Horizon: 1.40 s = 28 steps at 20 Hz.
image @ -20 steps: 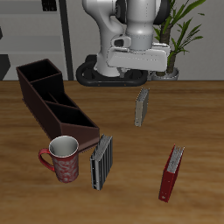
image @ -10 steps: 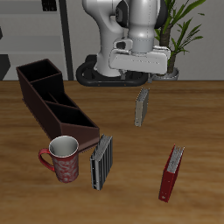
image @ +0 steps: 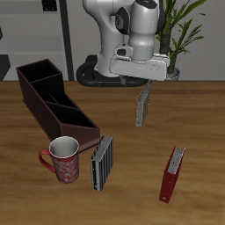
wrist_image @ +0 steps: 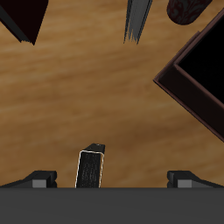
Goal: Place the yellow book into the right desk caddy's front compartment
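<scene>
Three compartments of right desk caddy (image: pixel 53 104) seemingly hold nothing.

yellow book (image: pixel 141 109) top partly hidden behind gripper (image: pixel 143 83) in wrist view; right desk caddy (wrist_image: pixel 198 72) cut off in wrist view

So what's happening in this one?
The arm's pincer hangs open right above the yellow book, which stands upright on the table; the wrist view shows the book between the two fingertips, not yet gripped. The right desk caddy sits apart from it, its front compartment holding nothing. A patterned mug, a dark ribbed book and a red book stand nearer the table's front edge, untouched.
</scene>
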{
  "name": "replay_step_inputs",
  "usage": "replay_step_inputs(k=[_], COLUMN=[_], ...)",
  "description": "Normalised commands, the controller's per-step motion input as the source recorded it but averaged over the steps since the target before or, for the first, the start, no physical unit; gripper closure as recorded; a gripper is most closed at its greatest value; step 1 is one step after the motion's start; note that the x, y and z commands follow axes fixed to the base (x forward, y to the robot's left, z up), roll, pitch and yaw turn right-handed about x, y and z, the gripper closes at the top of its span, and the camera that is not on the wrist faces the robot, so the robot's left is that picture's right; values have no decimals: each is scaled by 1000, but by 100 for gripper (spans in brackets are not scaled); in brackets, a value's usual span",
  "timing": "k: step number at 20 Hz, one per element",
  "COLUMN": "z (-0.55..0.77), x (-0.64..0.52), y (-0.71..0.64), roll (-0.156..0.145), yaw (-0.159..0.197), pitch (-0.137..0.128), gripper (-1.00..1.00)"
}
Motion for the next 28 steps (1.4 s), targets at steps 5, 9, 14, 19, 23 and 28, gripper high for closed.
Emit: replay_step_inputs(k=[5, 9, 14, 19, 23, 28], z=[-119, -158, -176, -151, -303, -222], x=[-53, 27, 110, 26, 61, -12], y=[103, 105, 74, 44, -44, 4], roll=[4, 11, 4, 7, -12, 5], yaw=[-59, -16, -20, 6, 8, 2], pitch=[54, 36, 43, 10, 41, 25], gripper=[-100, -100, -100, -100, -100, -100])
